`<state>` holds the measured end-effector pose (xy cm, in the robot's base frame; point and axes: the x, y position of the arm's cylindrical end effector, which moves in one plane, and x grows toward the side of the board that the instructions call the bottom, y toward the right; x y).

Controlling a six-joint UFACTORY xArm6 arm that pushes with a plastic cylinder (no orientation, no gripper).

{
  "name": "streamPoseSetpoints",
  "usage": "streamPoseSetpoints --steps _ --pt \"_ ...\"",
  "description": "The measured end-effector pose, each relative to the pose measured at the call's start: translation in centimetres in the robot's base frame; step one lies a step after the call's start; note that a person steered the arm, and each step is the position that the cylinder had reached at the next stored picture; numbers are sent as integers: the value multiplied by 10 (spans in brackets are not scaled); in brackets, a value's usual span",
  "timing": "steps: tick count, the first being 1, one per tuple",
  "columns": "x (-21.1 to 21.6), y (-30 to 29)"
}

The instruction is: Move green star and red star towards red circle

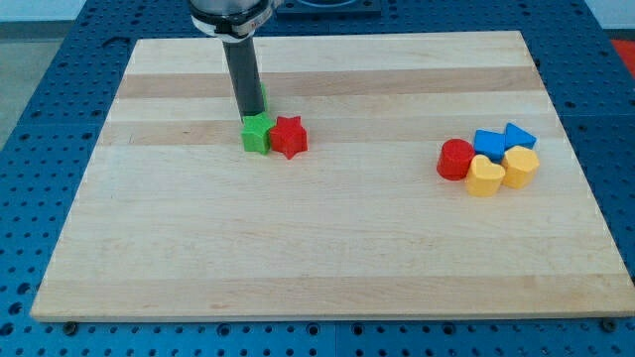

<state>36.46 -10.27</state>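
A green star (257,133) and a red star (289,136) lie touching side by side on the wooden board's upper left part, the green one on the left. My tip (249,115) stands right at the green star's top edge, just behind it. Another green block (263,98) is mostly hidden behind the rod; its shape cannot be made out. The red circle (456,159) sits far to the view's right, at the left end of a cluster of blocks.
Next to the red circle sit a yellow heart (483,177), a yellow block (521,166), a blue cube (490,143) and a blue triangle-like block (519,135). The wooden board (317,248) lies on a blue perforated table.
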Motion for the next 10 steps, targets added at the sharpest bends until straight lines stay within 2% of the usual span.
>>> streamPoseSetpoints --steps 2,3,4,6,10 --pt "-15 -29" --pt "5 -42" --pt "43 -39" --pt "12 8" --pt "27 95"
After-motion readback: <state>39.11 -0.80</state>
